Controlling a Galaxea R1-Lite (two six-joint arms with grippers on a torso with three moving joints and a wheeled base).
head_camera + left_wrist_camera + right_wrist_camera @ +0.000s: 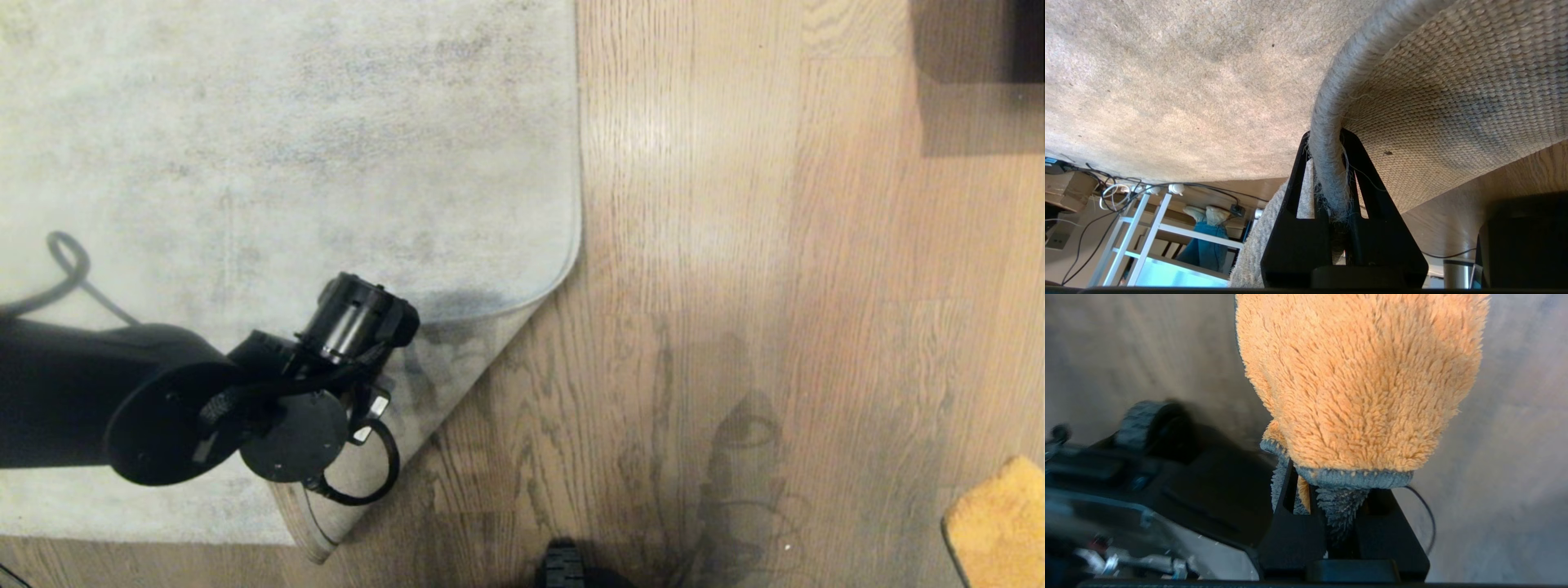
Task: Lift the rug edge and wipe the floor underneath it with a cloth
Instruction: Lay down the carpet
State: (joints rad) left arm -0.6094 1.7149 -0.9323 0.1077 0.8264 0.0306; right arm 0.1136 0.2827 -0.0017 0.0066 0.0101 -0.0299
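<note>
The pale grey rug [286, 147] fills the left of the head view. Its near right corner is raised off the brown plank floor [735, 245], showing the tan backing [445, 367]. My left arm [359, 318] reaches over that corner and hides its own fingers there. In the left wrist view my left gripper [1326, 141] is shut on the bound rug edge [1331, 118], with the woven backing [1453, 102] to one side. The orange cloth [1000, 523] shows at the lower right of the head view. My right gripper [1337, 482] is shut on the cloth [1359, 375] at its grey hem.
A dark block of furniture [980, 73] stands at the far right. My base wheel [563, 567] sits at the near edge. A cable's shadow lies on the rug. Beyond the rug are a white shelf frame [1147, 228], cables and a person's legs [1206, 237].
</note>
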